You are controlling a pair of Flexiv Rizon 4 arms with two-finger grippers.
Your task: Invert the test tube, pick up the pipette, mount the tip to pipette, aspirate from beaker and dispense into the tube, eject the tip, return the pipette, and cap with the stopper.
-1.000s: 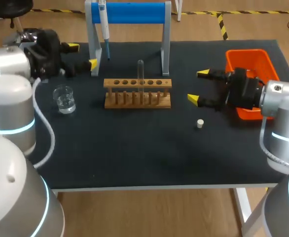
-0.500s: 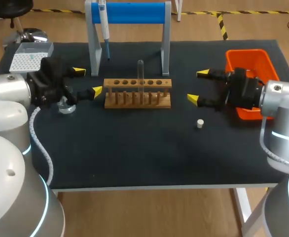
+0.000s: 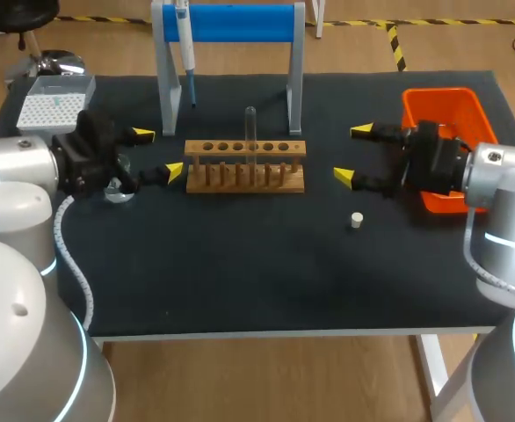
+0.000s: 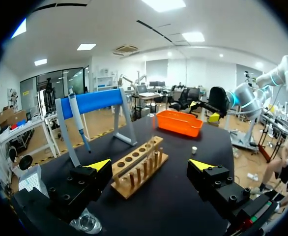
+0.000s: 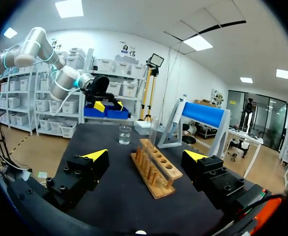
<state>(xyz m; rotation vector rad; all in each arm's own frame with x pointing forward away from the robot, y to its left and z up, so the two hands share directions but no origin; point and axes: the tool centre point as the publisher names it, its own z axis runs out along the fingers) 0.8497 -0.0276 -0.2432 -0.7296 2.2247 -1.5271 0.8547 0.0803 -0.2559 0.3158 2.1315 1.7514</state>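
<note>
The test tube (image 3: pixel 250 130) stands upright in the wooden rack (image 3: pixel 244 167), in a hole a little toward the right claw's end. Its long axis is vertical and most of its length rises clear above the rack's top bar. The upper end looks rounded and closed, so I judge the inverting step not yet done.

The tube lies between the two claws. The left claw (image 3: pixel 158 152) hangs just beside the rack's near end, fingers spread wide and holding nothing. From its own camera the rack runs straight ahead of it, between the lines of its two fingers, so the tube is ahead, along the row of holes. The beaker (image 3: pixel 115 189) sits under this claw, partly hidden by the wrist.

The right claw (image 3: pixel 352 154) is also released and empty. It faces the rack's other end across a stretch of bare surface, and in its view the tube rises ahead of it, slightly toward one finger. The stopper (image 3: pixel 356 220) lies on the surface beside and below it.

Neither arm is clearly nearer. Both claws point level at the tube with their fingers apart sideways, so either could close across the glass above the bar. A lift straight up would have to come before any turning.
</note>
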